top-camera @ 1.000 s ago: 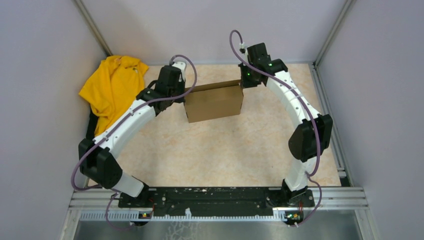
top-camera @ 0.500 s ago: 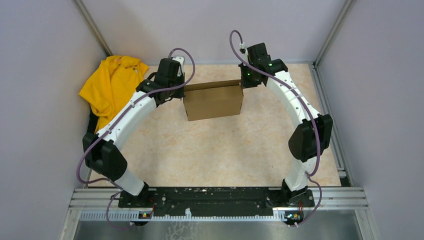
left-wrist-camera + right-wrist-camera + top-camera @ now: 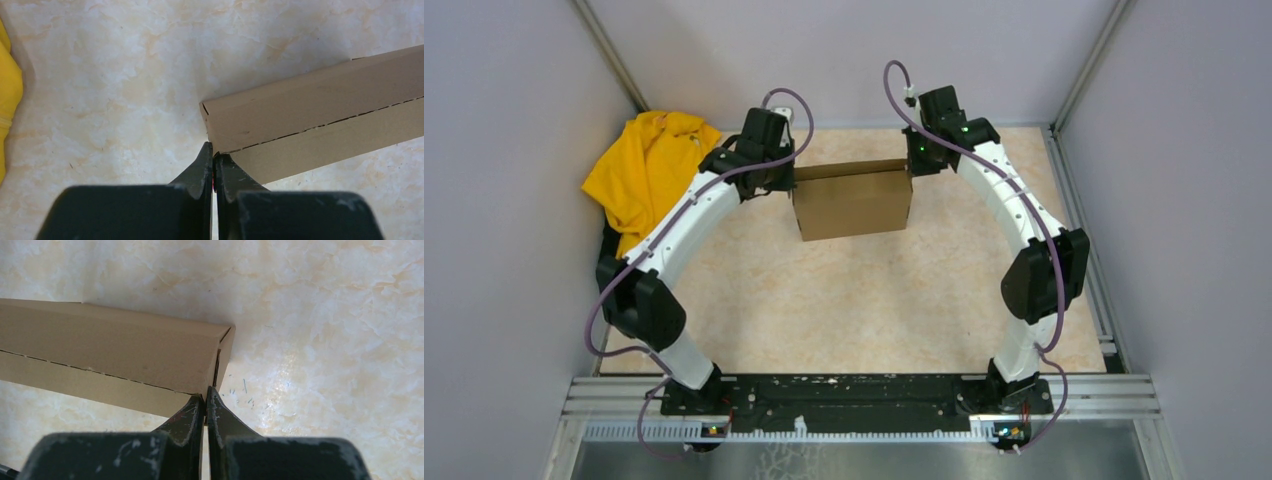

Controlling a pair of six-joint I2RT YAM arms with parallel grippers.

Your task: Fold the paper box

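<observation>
The paper box [image 3: 852, 205] is a brown cardboard mailer, folded shut, at the back middle of the table between my two arms. My left gripper [image 3: 792, 186] is at its left end. In the left wrist view the left gripper [image 3: 213, 151] is shut, its tips pinching the end wall at the corner of the box [image 3: 310, 115]. My right gripper [image 3: 911, 166] is at the right end. In the right wrist view the right gripper [image 3: 205, 393] is shut on the end wall of the box [image 3: 110, 350]. A thin seam runs along the box's long side.
A yellow cloth garment [image 3: 649, 175] lies bunched at the back left by the wall, and its edge [image 3: 7, 100] shows in the left wrist view. Grey walls close in three sides. The marbled tabletop [image 3: 864, 300] spreads in front of the box.
My left arm has shifted slightly at the box's left end, and its jaws have closed there. The right arm and the box have stayed in place.
</observation>
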